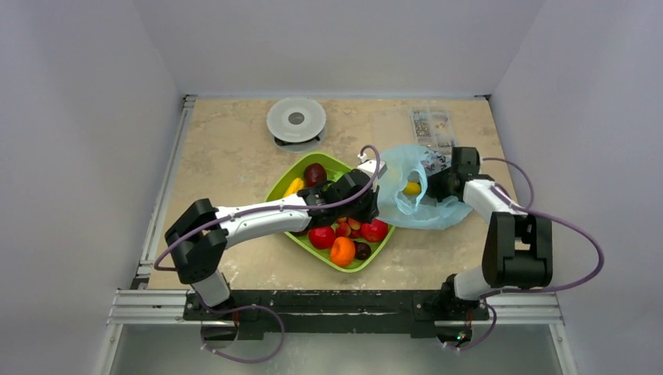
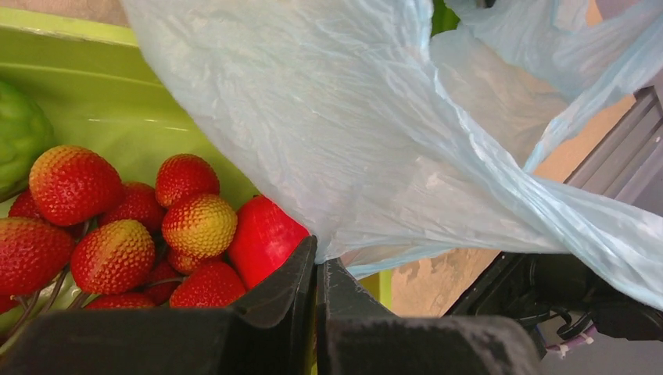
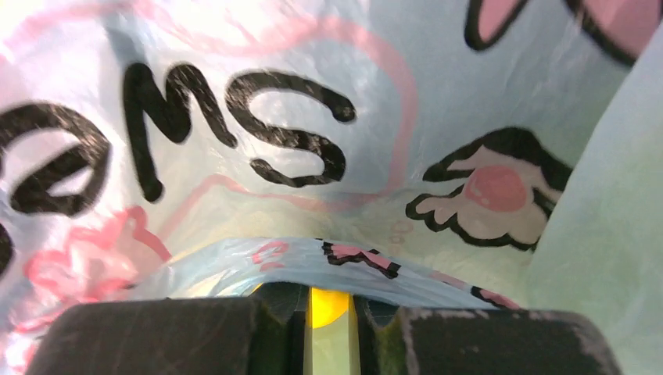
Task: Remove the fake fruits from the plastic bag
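The light-blue plastic bag [image 1: 406, 160] lies just right of the green tray [image 1: 332, 162], its mouth facing the tray. A yellow fruit [image 1: 412, 188] shows inside the mouth. My left gripper [image 1: 375, 197] reaches across the tray and is shut on the bag's thin film [image 2: 375, 141], jaws pressed together [image 2: 320, 262]. From the right, my right gripper [image 1: 432, 187] is in against the printed bag [image 3: 258, 133]. Its jaws [image 3: 328, 301] are nearly together under a fold of film, yellow glowing between them. In the tray lie two red fruits [image 1: 321, 237] [image 1: 375, 230], an orange [image 1: 342, 251], a dark purple one [image 1: 315, 173] and a yellow banana [image 1: 294, 186].
A cluster of small red berries [image 2: 117, 226] and a lumpy green ball [image 2: 19, 137] sit in the tray beside a red fruit [image 2: 262, 234]. At the back stand a white round disc [image 1: 296, 119] and a clear box of small parts [image 1: 431, 125].
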